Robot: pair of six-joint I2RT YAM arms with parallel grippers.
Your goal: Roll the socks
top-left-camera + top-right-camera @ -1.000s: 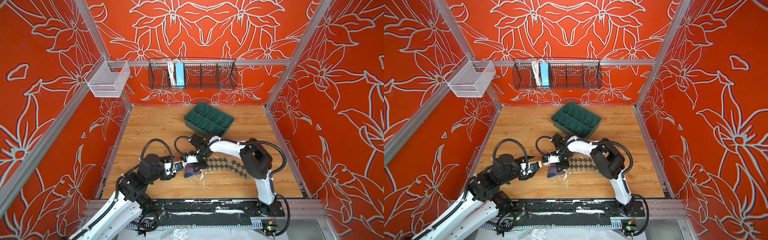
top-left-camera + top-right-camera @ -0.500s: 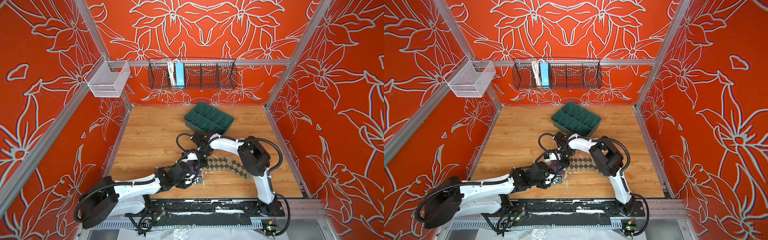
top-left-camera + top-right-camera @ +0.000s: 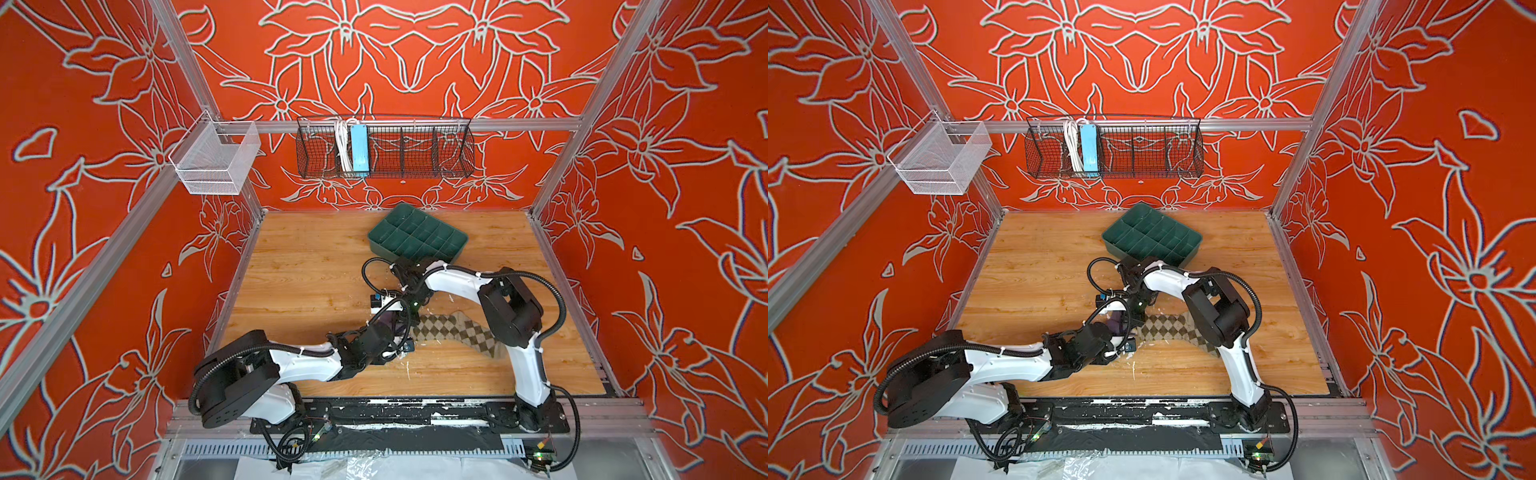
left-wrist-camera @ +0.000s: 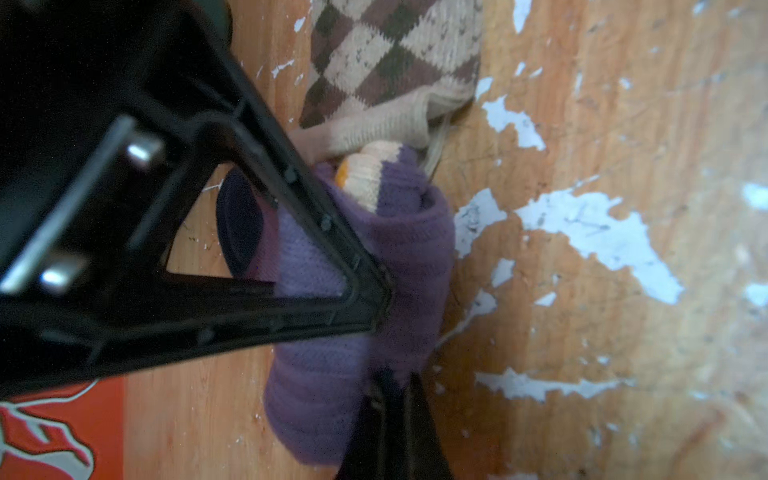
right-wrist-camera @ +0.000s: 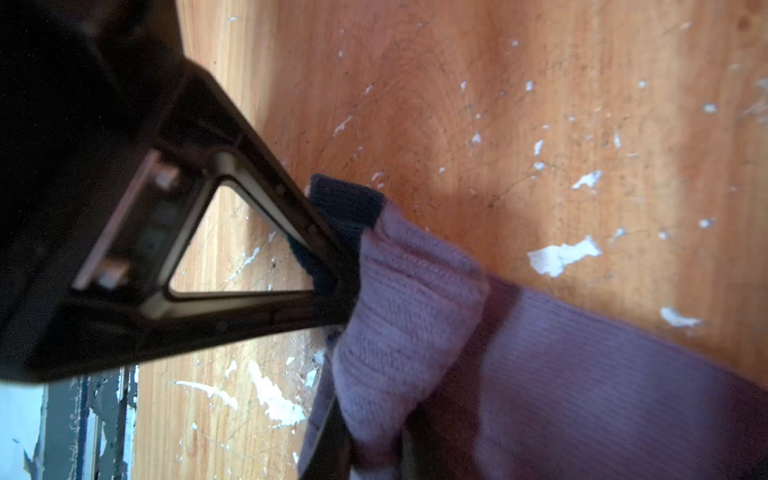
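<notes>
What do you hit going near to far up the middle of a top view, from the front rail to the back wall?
Black front rail → left gripper shut on the purple sock roll → right gripper on the same roll → green divided tray → black wire basket on the back wall.

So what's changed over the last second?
The left arm swung in from the left side, and the left gripper closed on the purple sock roll. The right gripper stayed on that sock. The argyle sock and green tray haven't moved.
</notes>
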